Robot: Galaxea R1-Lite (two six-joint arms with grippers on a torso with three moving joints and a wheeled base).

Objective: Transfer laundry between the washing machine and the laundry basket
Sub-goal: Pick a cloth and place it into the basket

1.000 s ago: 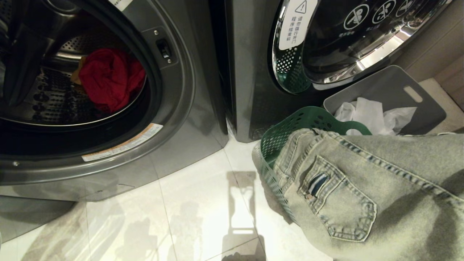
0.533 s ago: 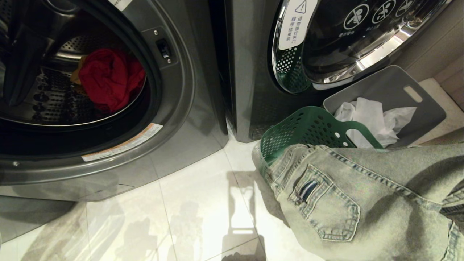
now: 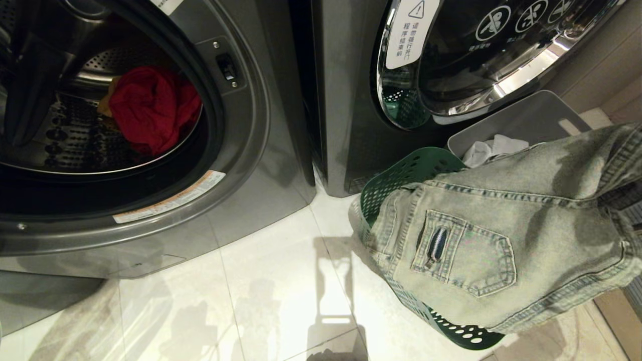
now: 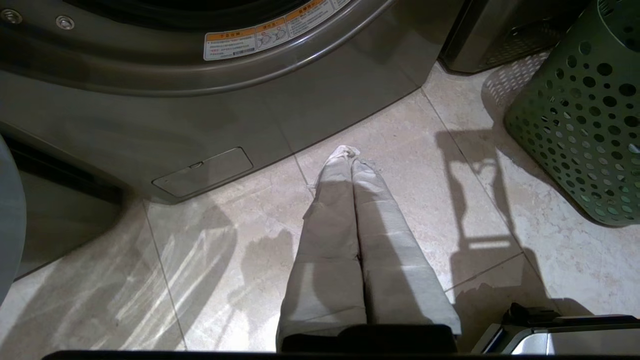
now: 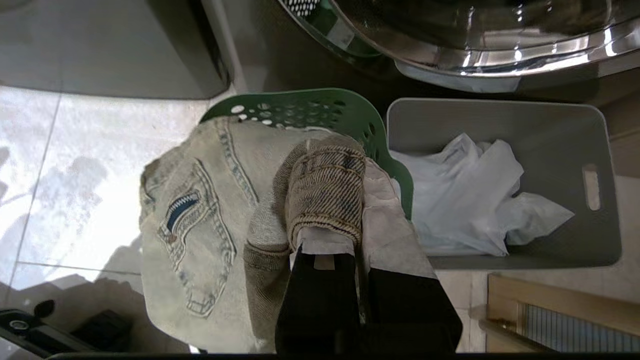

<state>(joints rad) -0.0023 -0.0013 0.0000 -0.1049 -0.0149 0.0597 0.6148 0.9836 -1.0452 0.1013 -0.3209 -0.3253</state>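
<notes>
Right gripper (image 5: 350, 250) was clamped on denim piece (image 3: 481, 240), draped over green laundry basket (image 3: 401, 173); a snagged hem could tip it.

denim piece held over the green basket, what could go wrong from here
1. The right gripper pinches only a bunched fold of the denim piece, so the heavy cloth could slip out.
2. Much of the denim hangs outside the laundry basket, over its near rim; it may drag the basket or spill onto the floor.
3. The grey bin holding white cloth stands right beside the basket, so the denim could fall in there instead.
</notes>
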